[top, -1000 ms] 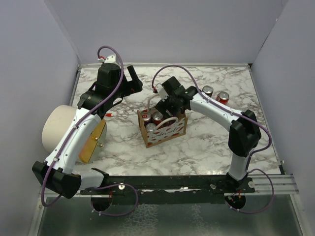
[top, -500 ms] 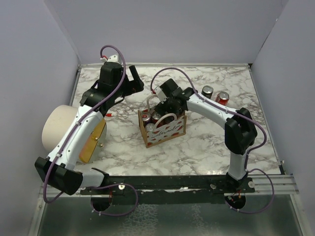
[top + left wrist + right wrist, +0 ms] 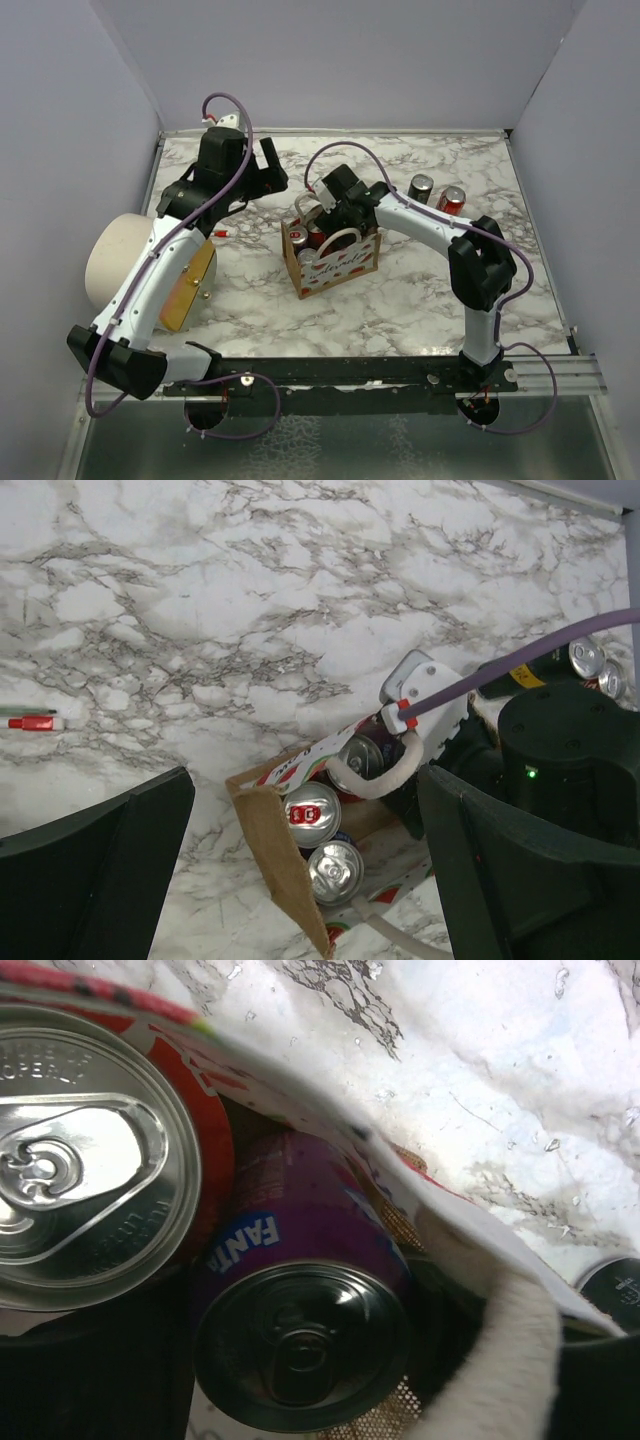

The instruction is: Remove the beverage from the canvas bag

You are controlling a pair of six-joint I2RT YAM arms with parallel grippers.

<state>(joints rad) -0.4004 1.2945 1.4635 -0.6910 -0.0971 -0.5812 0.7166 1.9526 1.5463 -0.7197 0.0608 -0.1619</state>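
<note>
Cans (image 3: 312, 815) packed tight in canvas bag (image 3: 275, 865); white handle (image 3: 388, 780) crosses opening.

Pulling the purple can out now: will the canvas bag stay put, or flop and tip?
Probably floppy: the wall of the canvas bag sags over the purple can. Likely stays down, with a red can and another weighing it. The loop handle curls by the purple can and may snag.

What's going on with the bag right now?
The right gripper is down in the open top of the canvas bag, straddling a purple Fanta can; whether it has gripped isn't clear. Other cans sit inside. The left gripper hangs open over the table, holding nothing. Two cans stand outside.
</note>
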